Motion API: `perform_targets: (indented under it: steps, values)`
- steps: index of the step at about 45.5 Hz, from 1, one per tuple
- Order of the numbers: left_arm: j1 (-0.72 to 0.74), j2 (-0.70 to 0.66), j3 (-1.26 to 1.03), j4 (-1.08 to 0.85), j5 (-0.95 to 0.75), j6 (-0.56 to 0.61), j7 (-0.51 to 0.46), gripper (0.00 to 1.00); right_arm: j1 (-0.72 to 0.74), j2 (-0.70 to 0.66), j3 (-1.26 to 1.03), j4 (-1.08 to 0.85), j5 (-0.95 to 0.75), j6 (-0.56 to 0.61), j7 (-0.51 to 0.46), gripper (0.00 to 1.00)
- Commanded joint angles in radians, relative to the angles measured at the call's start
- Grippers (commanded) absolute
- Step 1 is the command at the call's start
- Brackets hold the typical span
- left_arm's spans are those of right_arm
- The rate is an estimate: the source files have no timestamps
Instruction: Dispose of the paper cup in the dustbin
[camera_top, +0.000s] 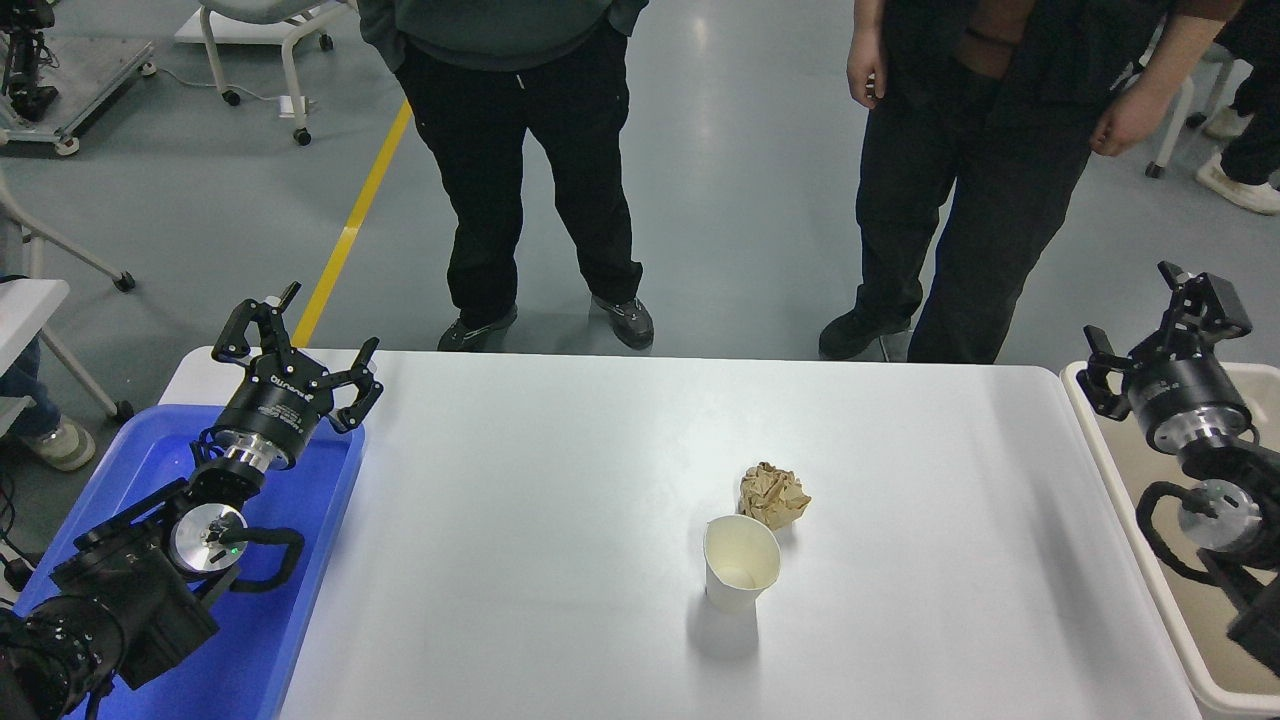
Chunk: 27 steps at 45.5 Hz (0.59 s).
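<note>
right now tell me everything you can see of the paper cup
The paper cup is small, plain white and tapered, with a cream inside and a rolled rim. It stands upright and open, empty as far as shows, on the white table, right of centre. A crumpled brown paper ball sits just behind it, very close or touching. Neither pincer is near it.

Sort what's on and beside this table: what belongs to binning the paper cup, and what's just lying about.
Belongs to the job:
- paper cup, upright on the table
- dustbin, at the table's right end
- right gripper, open above the dustbin

Just lying about:
- crumpled brown paper ball, just behind the cup
- blue tray, under the parked left gripper
</note>
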Motion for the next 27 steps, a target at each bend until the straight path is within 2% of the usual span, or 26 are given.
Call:
perform_targets:
  steps: [1,8,18,22,27]
  values:
    - [0.000,0.000,0.001,-0.001,0.000,0.000,0.000,1.00,0.133,-0.122,-0.299,0.010,-0.004,0.006,-0.001,0.99]
    - [0.000,0.000,-0.001,-0.001,0.000,0.000,0.000,1.00,0.281,-0.145,-0.588,0.016,-0.018,0.013,-0.003,0.99]
    - [0.000,0.000,0.001,-0.001,0.000,0.000,0.000,1.00,0.527,-0.169,-0.916,0.102,-0.046,0.098,-0.003,0.99]
    - [0.000,0.000,-0.001,-0.001,0.000,0.000,0.000,1.00,0.617,-0.186,-0.982,0.194,-0.107,0.119,-0.003,1.00]
    - [0.000,0.000,0.001,-0.001,0.000,0.000,0.000,1.00,0.705,-0.188,-1.016,0.290,-0.262,0.133,-0.003,0.99]
